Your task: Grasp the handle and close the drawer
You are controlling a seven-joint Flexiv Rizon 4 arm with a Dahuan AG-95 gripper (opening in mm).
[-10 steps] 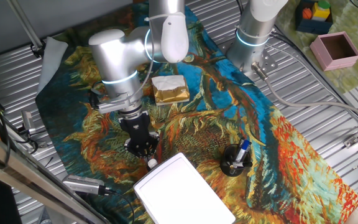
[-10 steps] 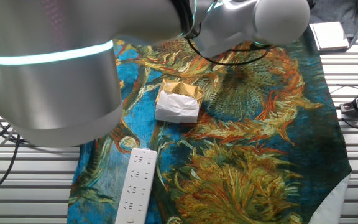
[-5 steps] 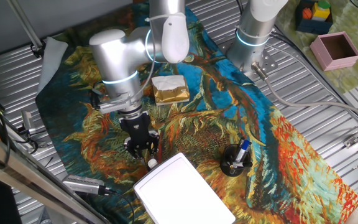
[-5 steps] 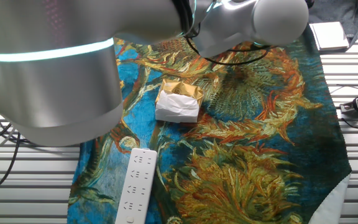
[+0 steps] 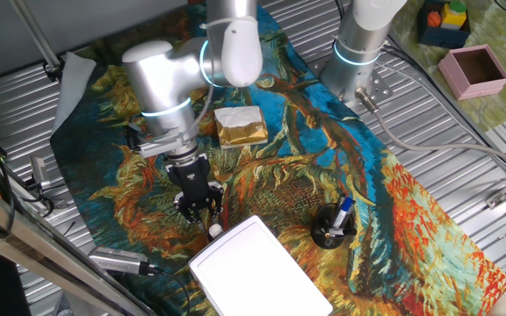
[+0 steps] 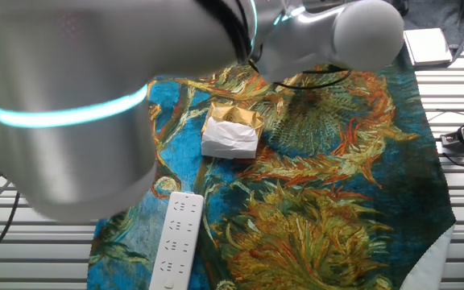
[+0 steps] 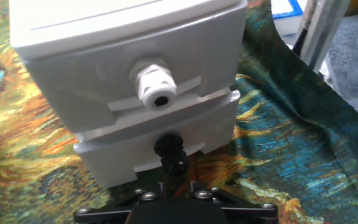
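The white flat-topped box (image 5: 255, 263) stands at the near edge of the cloth. The handle (image 5: 214, 230) is a tiny white knob on the box's side that faces my gripper (image 5: 198, 209). In the hand view the handle (image 7: 157, 88) sits on the drawer front (image 7: 210, 56), which looks pushed in nearly flush with the box. Under it is a lower front with a small dark knob (image 7: 169, 150). My gripper (image 7: 176, 182) is just short of the box, below the white handle. Its fingers stand apart with only cloth between them, holding nothing.
A white-and-gold block (image 5: 240, 125) lies on the painted cloth behind my arm and also shows in the other fixed view (image 6: 232, 133). A black cup with pens (image 5: 332, 226) stands right of the box. A white power strip (image 6: 176, 238) and a second arm's base (image 5: 358, 48) are nearby.
My gripper is still in about the same place near the box. The arm is blurred in the other fixed view. The box has not moved.
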